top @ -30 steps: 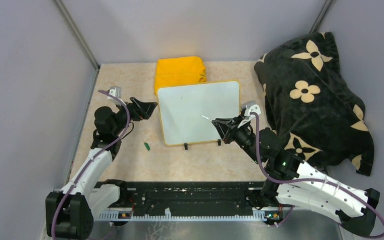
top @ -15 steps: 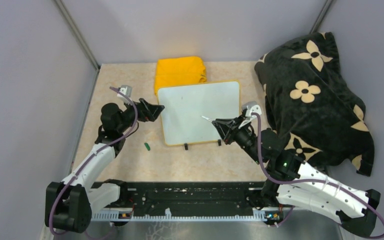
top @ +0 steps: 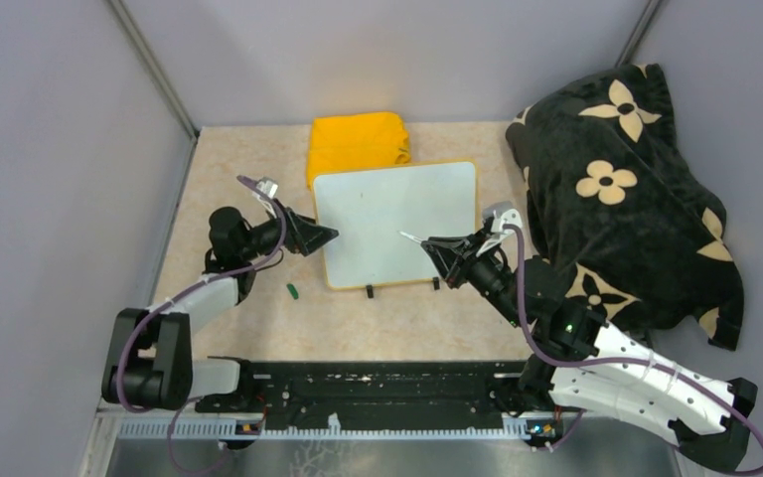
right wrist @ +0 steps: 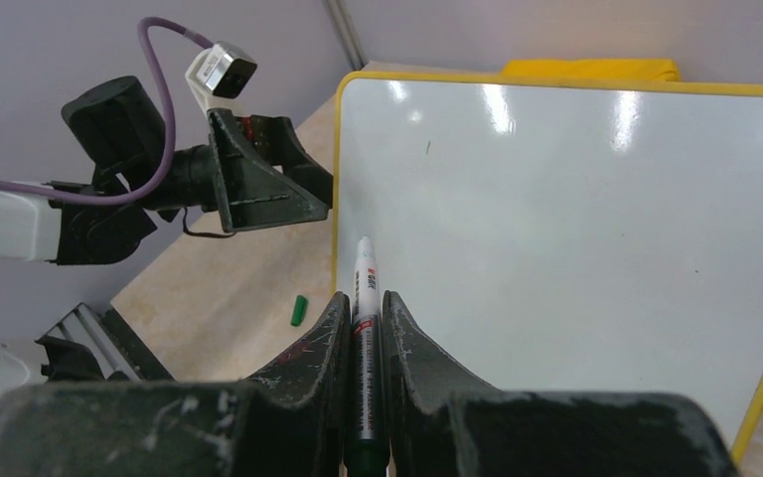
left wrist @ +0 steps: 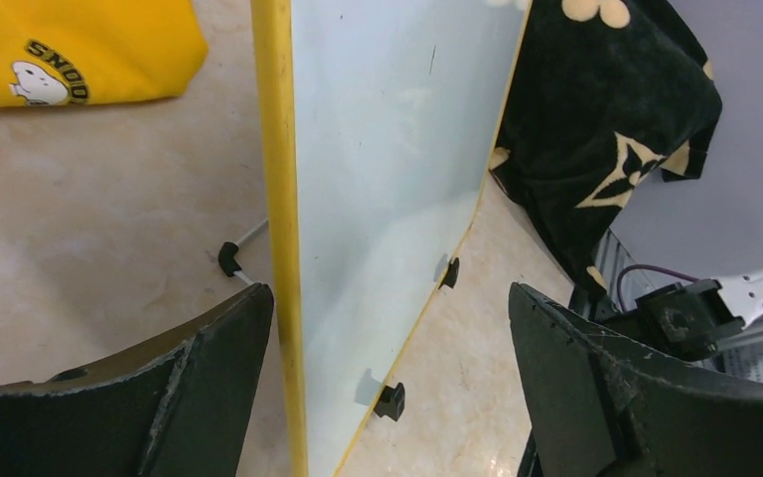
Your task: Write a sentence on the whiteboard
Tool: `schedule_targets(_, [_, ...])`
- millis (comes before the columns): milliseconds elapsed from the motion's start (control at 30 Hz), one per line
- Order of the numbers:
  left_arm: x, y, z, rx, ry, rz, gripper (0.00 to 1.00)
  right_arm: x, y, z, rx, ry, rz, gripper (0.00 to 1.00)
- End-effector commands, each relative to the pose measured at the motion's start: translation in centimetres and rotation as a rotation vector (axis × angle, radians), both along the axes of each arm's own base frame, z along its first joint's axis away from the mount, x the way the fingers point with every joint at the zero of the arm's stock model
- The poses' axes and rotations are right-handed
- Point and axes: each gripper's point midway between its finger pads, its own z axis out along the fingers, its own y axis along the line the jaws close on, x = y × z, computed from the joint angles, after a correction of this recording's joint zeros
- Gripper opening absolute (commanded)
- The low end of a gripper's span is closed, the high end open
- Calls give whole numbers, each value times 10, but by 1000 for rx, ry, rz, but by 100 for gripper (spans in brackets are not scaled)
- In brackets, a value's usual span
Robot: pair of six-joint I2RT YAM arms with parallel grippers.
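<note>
R gripper [right wrist: 365, 303], clenched on marker [right wrist: 366, 273], hovered over whiteboard [top: 397, 214]; L gripper [left wrist: 387, 290], fingers spread, met its 9 o'clock rim, apparently to steady it.

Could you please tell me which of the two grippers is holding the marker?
The right gripper: it is shut on the marker, which juts out over the whiteboard. The left gripper is open and empty at the board's left edge.
</note>
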Motion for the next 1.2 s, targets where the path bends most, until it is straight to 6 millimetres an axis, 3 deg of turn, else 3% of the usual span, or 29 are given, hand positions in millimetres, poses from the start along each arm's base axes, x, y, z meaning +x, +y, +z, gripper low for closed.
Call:
schedule_targets(0, [-8, -8, 6, -22, -64, -105, 92, -7, 5, 15, 68, -11, 41, 0])
schedule_targets(300, [-6, -4, -19, -38, -39, -173, 85, -9, 15, 12, 88, 9, 74, 0])
schedule_targets(567, [-5, -9, -23, -60, -53, -290, 76, -8, 18, 11, 78, 13, 83, 0])
schedule_targets(1167, [-8, -8, -50, -62, -75, -262, 58, -6, 39, 8, 76, 41, 129, 0])
